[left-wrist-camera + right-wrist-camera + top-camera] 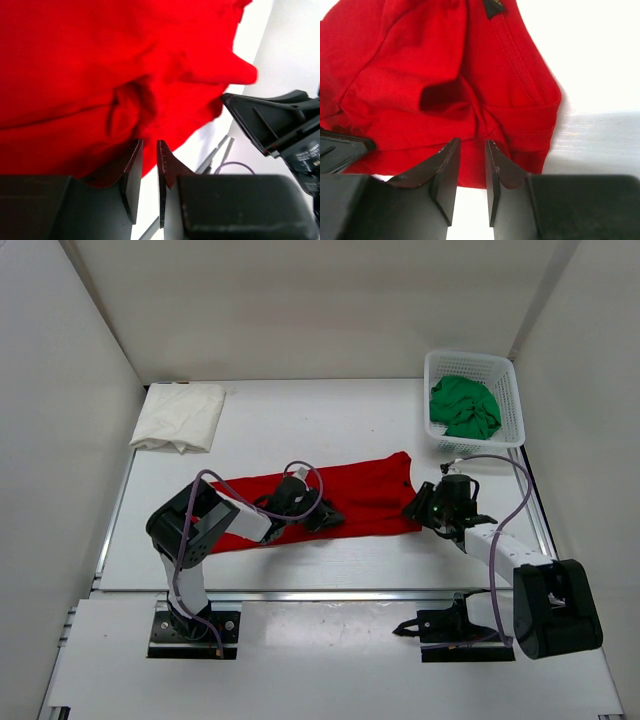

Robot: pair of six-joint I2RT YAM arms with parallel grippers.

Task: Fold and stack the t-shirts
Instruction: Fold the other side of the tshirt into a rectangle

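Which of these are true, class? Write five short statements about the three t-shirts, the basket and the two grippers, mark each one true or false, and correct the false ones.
1. The red t-shirt lies as a long strip on the table. True.
2. The green t-shirt is stacked on the cream-white t-shirt. False: it sits bunched in the white mesh basket, and the cream-white t-shirt lies alone at the far left.
3. The left gripper and the right gripper are both at the red t-shirt. True.
4. The right gripper clamps red cloth. False: its jaws stand slightly apart with nothing between them.
5. The white mesh basket stands at the table's far right. True.
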